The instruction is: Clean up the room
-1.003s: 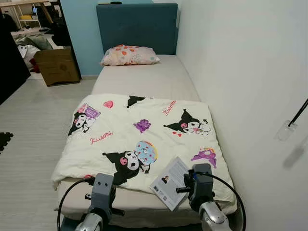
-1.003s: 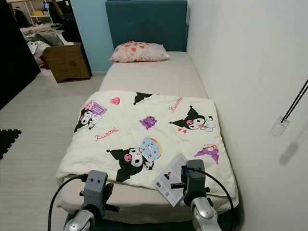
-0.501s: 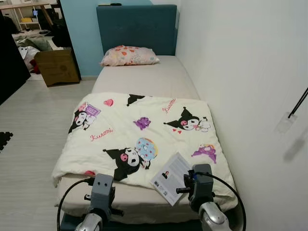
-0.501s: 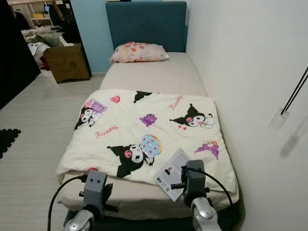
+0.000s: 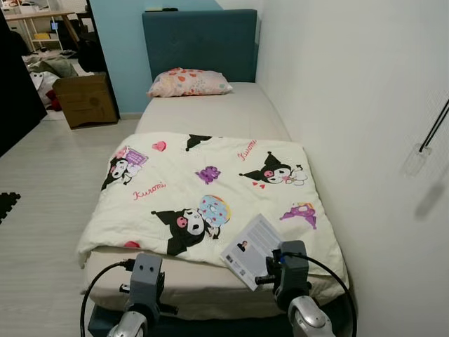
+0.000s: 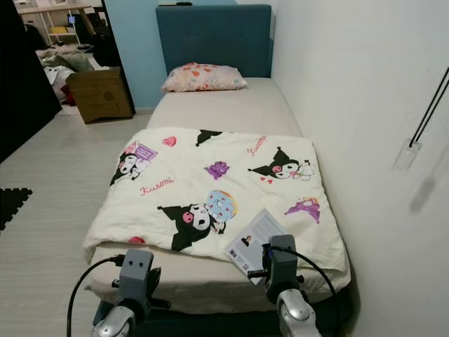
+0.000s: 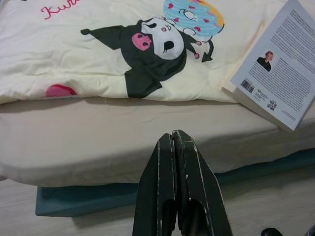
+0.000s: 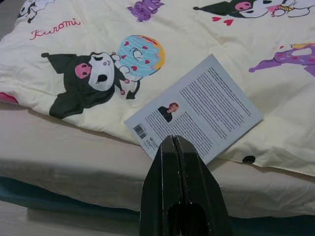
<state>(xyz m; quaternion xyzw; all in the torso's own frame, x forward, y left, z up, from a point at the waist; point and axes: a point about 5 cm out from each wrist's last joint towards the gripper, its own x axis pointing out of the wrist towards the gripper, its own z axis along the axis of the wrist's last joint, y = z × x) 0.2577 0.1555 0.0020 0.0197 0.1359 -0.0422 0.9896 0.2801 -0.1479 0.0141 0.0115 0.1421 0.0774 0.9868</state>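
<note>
Book (image 5: 252,249) lies back cover up on the cartoon-print blanket (image 5: 203,196), at the foot end of the bed (image 5: 210,116), its lower corner reaching past the blanket's edge toward the bare mattress (image 7: 98,142). Back cover shows a small portrait, a text block and a barcode. Right gripper (image 8: 177,162) hangs just short of the book's near edge, its 2 black fingers pressed together, holding nothing. Left gripper (image 7: 175,157) hovers off the foot of the bed in front of the mattress edge, fingers also pressed together, empty; the book sits off to its side. Blanket covers the lower half of the bed; a flowery pillow (image 5: 188,81) rests at the far end against the blue headboard (image 5: 200,42). White wall (image 5: 351,105) runs along the bed's right side. Cardboard box (image 5: 85,100) stands on the pale floor (image 5: 49,182) to the left, near the headboard end.
</note>
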